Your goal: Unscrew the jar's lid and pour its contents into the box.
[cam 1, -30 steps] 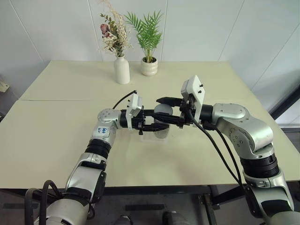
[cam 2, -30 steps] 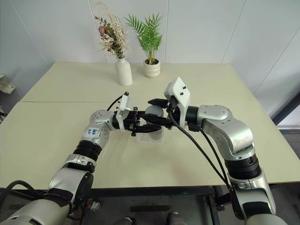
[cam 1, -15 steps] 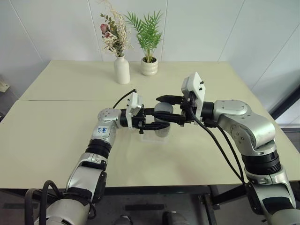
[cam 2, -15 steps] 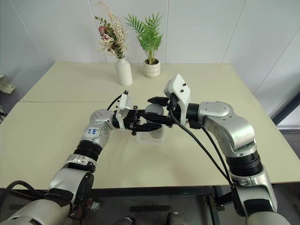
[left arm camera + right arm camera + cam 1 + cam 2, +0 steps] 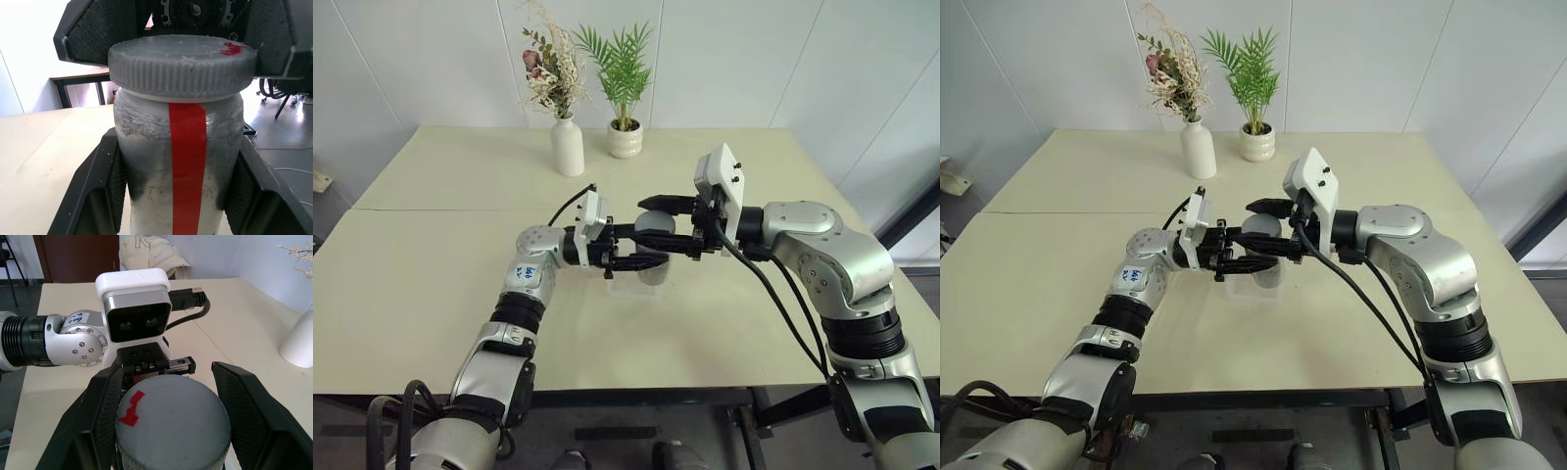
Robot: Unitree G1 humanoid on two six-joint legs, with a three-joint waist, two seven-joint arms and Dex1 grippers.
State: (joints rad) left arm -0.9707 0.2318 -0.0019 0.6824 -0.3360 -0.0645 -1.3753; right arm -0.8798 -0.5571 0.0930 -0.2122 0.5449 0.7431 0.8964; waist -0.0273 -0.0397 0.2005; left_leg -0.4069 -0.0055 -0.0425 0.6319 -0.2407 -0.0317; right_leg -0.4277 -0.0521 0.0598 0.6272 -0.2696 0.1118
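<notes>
The silvery-grey jar (image 5: 146,171) with a red stripe hangs upright above the table, with my left gripper (image 5: 649,257) shut on its body from the left. Its black fingers (image 5: 105,186) press on both sides of the jar. The ribbed grey lid (image 5: 171,423), marked with a red patch, sits on the jar. My right gripper (image 5: 655,223) comes in from the right and is shut on the lid, one finger (image 5: 105,416) on each side. The clear box (image 5: 625,287) lies on the table just under the jar. The contents are hidden inside the jar.
A white vase with dried flowers (image 5: 567,145) and a white ribbed pot with a green plant (image 5: 626,139) stand at the back of the cream table (image 5: 431,284). A seam (image 5: 431,210) runs across the table on the left side.
</notes>
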